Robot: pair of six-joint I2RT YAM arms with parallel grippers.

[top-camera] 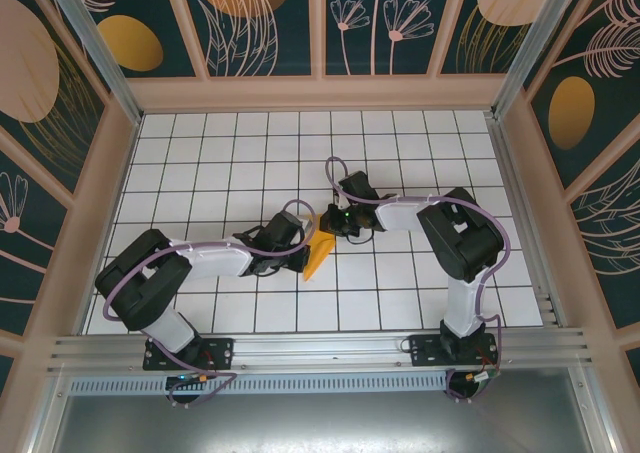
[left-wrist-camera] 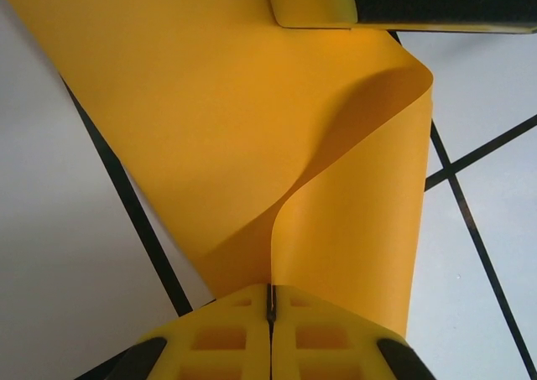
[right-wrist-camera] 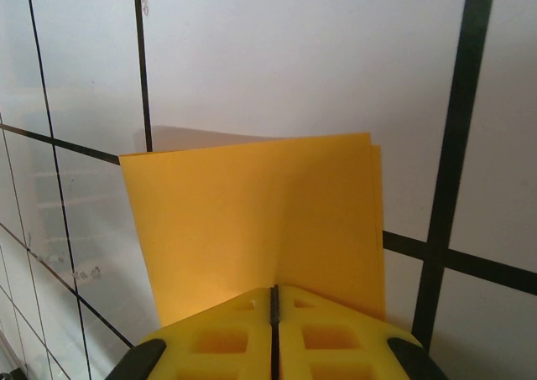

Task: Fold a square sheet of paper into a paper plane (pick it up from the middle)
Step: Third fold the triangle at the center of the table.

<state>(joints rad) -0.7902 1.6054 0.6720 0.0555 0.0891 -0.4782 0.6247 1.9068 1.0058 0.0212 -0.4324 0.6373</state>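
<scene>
The paper (top-camera: 315, 258), doubled over on itself, is held over the middle of the desk (top-camera: 200, 143), with the left fingers (left-wrist-camera: 256, 321) closed tight on an edge of it and the right fingers still partly open at another. To crease it cleanly, I judge the bulging layer should be drawn taut and its edges matched before it is pressed onto the desk. No brand or writing is readable.
</scene>
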